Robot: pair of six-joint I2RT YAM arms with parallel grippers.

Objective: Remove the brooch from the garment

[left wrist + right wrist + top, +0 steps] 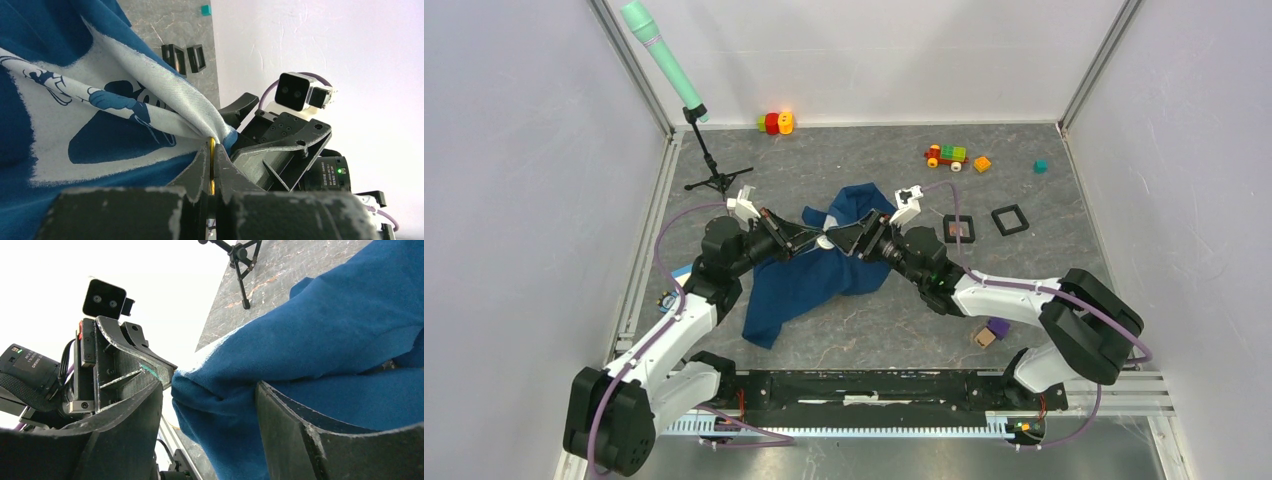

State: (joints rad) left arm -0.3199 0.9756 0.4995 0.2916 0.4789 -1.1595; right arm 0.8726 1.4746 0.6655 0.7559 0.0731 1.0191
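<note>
The garment (pixel 809 285), a dark blue T-shirt with a white print, lies mid-table with its middle pulled up between the two arms. My left gripper (pixel 814 240) is shut on a thin gold brooch (pixel 212 147), whose edge shows between the jaws. The printed cloth (pixel 100 130) bunches tight against the brooch's tip. My right gripper (pixel 840 239) faces the left one from the other side. In the right wrist view it (pixel 210 410) stands open around a fold of blue cloth (pixel 225 405); the cloth lies against the right finger (pixel 310 440), with a gap at the left finger (pixel 125 430).
A black tripod (pixel 717 180) with a green microphone (pixel 664 60) stands at the back left. Small toys lie along the back: a red-yellow one (pixel 775 123), a train (pixel 946 155), an orange cube (pixel 982 164), a teal cube (pixel 1041 166). Two black square frames (pixel 1010 219) and blocks (pixel 991 332) lie right.
</note>
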